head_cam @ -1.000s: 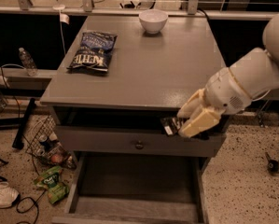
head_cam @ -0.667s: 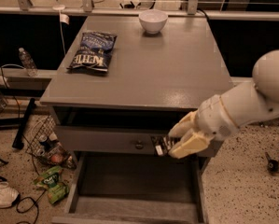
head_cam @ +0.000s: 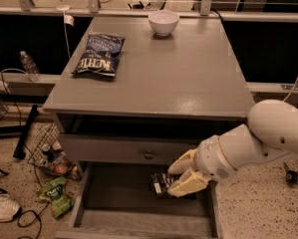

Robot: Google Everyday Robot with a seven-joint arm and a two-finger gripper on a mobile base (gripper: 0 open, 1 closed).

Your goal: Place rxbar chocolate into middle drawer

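The rxbar chocolate (head_cam: 160, 183) is a small black wrapper with white lettering, held low over the dark floor at the back right of the open middle drawer (head_cam: 78, 208). My gripper (head_cam: 174, 181) comes in from the right on a white arm, and its cream fingers (head_cam: 188, 184) are shut on the bar's right end. Whether the bar touches the drawer floor I cannot tell.
A grey drawer front with a round knob (head_cam: 148, 155) sits just above the open drawer. On the cabinet top lie a dark blue Kettle chip bag (head_cam: 98, 55) and a white bowl (head_cam: 163, 22). Litter and a wire basket (head_cam: 46, 151) lie on the floor at the left.
My gripper has moved down with the bar, from the cabinet top's front edge, past the knobbed drawer front, into the open drawer.
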